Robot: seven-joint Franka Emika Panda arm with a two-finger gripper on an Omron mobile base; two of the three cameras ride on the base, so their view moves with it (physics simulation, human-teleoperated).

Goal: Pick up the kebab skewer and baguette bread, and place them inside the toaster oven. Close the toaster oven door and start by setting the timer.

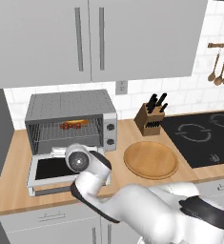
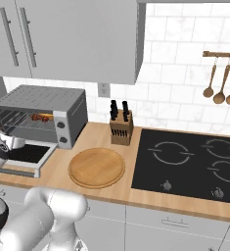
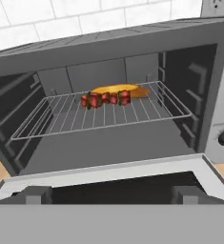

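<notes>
Toaster oven point(image 1: 70, 121), left end of tabletop point(image 1: 18, 190): toaster oven door point(image 1: 51, 169) dropped flat. On its wire rack point(image 3: 104, 114): kebab skewer point(image 3: 105, 99) in front, baguette bread point(image 3: 119, 89) just behind it. Pincer point(image 3: 111, 193) spread, empty, over the door. Round wooden plate point(image 1: 150, 159), knife block point(image 1: 150, 119), black cooktop point(image 1: 204, 136) rightward.

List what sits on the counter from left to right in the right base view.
toaster oven with its door dropped open → round wooden plate → knife block → black cooktop
</notes>
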